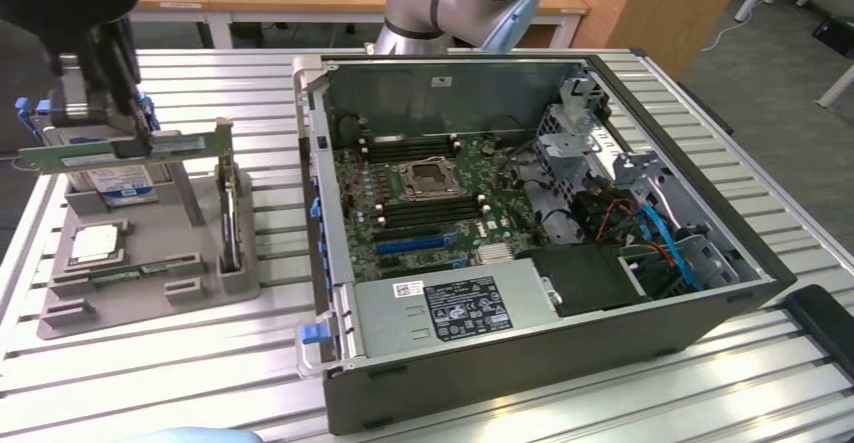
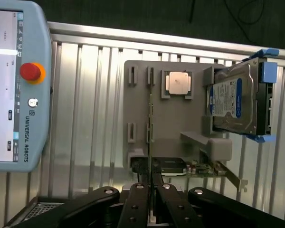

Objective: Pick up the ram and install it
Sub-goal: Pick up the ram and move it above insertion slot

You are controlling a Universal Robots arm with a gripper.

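My gripper (image 1: 128, 135) hangs at the exterior view's left, above the grey parts holder (image 1: 200, 225), shut on the ram (image 1: 120, 151). It is a long green stick held level, clear of the holder. In the wrist view the ram (image 2: 150, 118) appears edge-on as a thin line running out from between the black fingers (image 2: 138, 202) of the gripper (image 2: 151, 192). A second green stick (image 1: 127, 271) lies in the holder's front slots. The open computer case (image 1: 400, 373) stands to the exterior view's right, with black memory slots (image 1: 424, 209) beside the CPU socket (image 1: 427, 175).
The holder also carries a blue-labelled hard drive (image 2: 230, 104), a square silver CPU chip (image 2: 178, 83) and an upright expansion card (image 1: 234, 213). A teach pendant (image 2: 14, 85) lies on the slatted table (image 1: 160, 383). Its pale blue casing (image 1: 174, 434) shows at the front edge.
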